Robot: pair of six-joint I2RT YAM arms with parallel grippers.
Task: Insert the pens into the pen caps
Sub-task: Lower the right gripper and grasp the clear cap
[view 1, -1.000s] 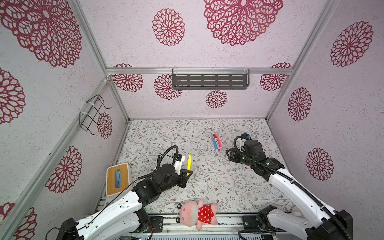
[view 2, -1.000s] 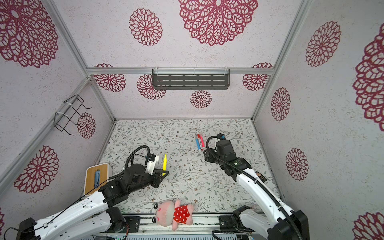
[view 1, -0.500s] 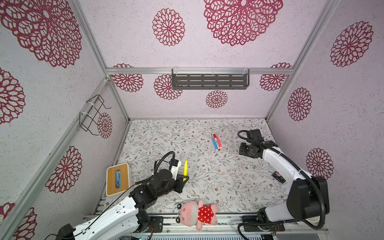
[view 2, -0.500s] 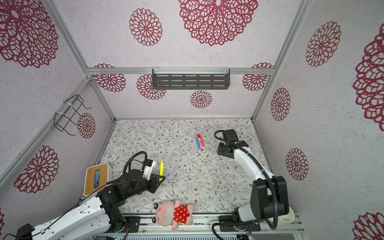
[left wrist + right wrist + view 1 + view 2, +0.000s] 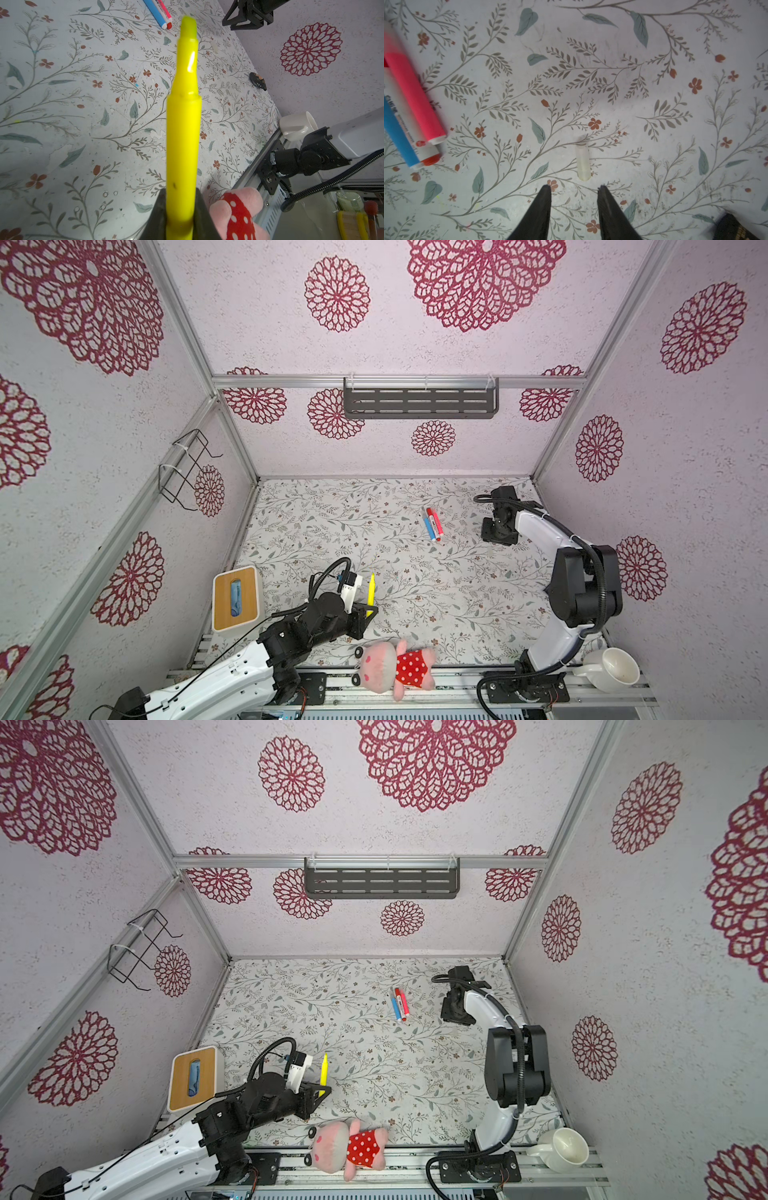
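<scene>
My left gripper [image 5: 180, 194] is shut on the lower barrel of an uncapped yellow pen [image 5: 184, 128], which stands up over the front of the table in both top views [image 5: 370, 589] [image 5: 323, 1070]. A blue pen [image 5: 398, 135], a white-barrelled pen with a red end [image 5: 428, 154] and a pink pen [image 5: 415, 97] lie side by side towards the back [image 5: 432, 524]. My right gripper [image 5: 574, 188] hangs open just above the table [image 5: 498, 535]. A pale translucent pen cap [image 5: 583, 164] lies on the table just beyond its fingertips, untouched.
A pink plush pig in a red dotted dress [image 5: 395, 664] lies at the front edge. A wood-topped tissue box [image 5: 235, 599] stands front left and a white mug [image 5: 615, 668] front right. A small black object [image 5: 258, 81] lies by the right wall.
My right arm has swung from the middle to the back right and its jaws have narrowed. My left arm has drawn back towards the front, still holding the yellow pen.
</scene>
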